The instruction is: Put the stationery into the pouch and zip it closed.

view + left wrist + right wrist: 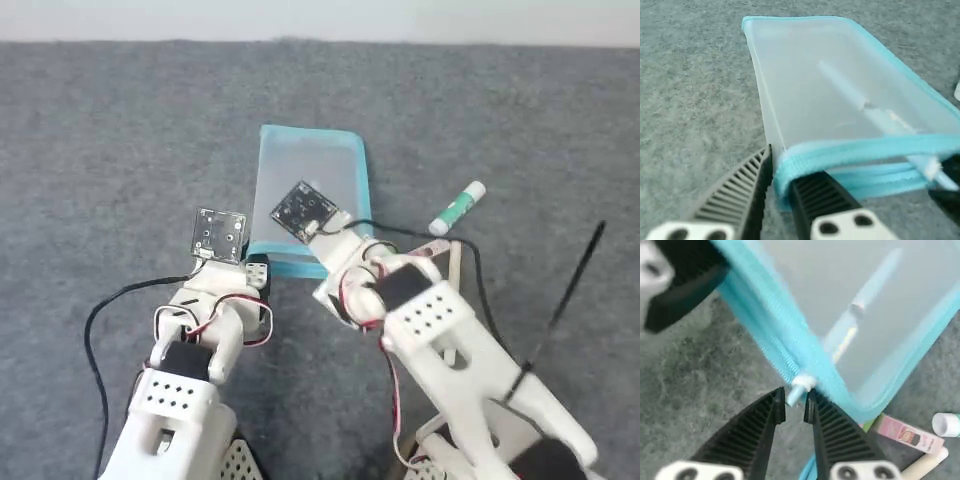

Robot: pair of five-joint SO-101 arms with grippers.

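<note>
**tabletop_tim:** Where's everything sitting, and who's holding what?

**zipfan42:** The pouch [310, 180] lies flat on the grey mat [120, 140], zip edge toward the arms. The left gripper [780, 169] is clenched on the pouch's corner at one end of the zip. The right gripper [795, 400] has just its tips at the end of a pale pen sticking out of the pouch, farther along that same edge. The rest of the pen [850, 95] is inside the pouch. A glue stick [458, 208] lies off the pouch's long side by the right arm. A pink bar [905, 434] sits just beside the pouch's near corner.

**tabletop_tim:** How's that pouch gonna behave?

**zipfan42:** My guess is it's light, thin and floppy. It'll skate across the mat and bunch up once the zip drags, so keeping that corner pinned is the right call. The pen's end looks tiny and slick, and a tip-only pinch could pop off. I'd seat it deeper between the fingers and push the pen straight into the pouch.
</note>
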